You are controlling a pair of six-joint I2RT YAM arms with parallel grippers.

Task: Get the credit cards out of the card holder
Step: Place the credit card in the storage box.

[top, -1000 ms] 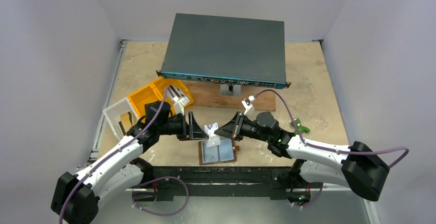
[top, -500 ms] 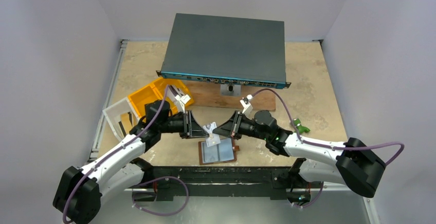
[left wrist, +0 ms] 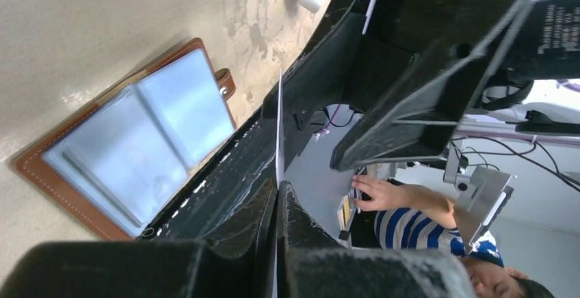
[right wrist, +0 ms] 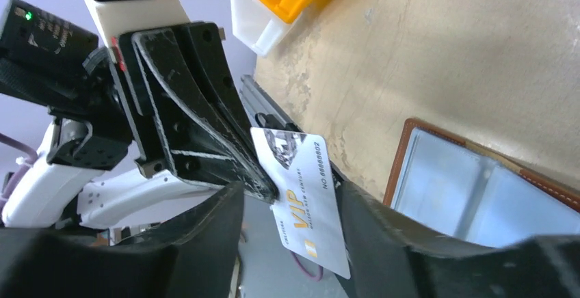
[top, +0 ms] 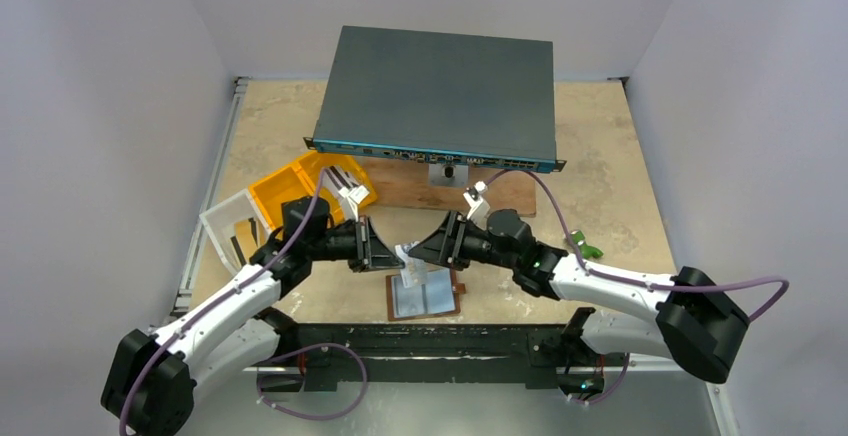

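- My left gripper (left wrist: 279, 185) is clamped tight on one credit card (right wrist: 301, 195); from its own wrist camera I see the card edge-on, a thin pale line running out from between the closed fingers.
- My right gripper (right wrist: 291, 206) stands partly open. Its two fingers sit either side of that same card, whose printed face is towards the right wrist camera. I cannot tell whether either finger touches the card's edges.
- In the right wrist view, the left gripper's black fingertips pinch the card at its left edge, about midway along, and the rest of the card hangs free in the gap between my right fingers.
- From above, the two grippers meet nose to nose over the worktop (top: 600, 156), near the middle of its near edge, with the card between them and lifted clear of the surface.
- The card holder (top: 425, 298) lies flat and unfolded on the worktop, just below and on the near side of both grippers, close to the near edge. Its brown leather rim frames pale clear pockets facing up, and its strap tab sticks out on the right side.
- Neither gripper touches the card holder.
- A yellow tray (top: 285, 188) sits towards the left edge of the worktop, behind my left arm.
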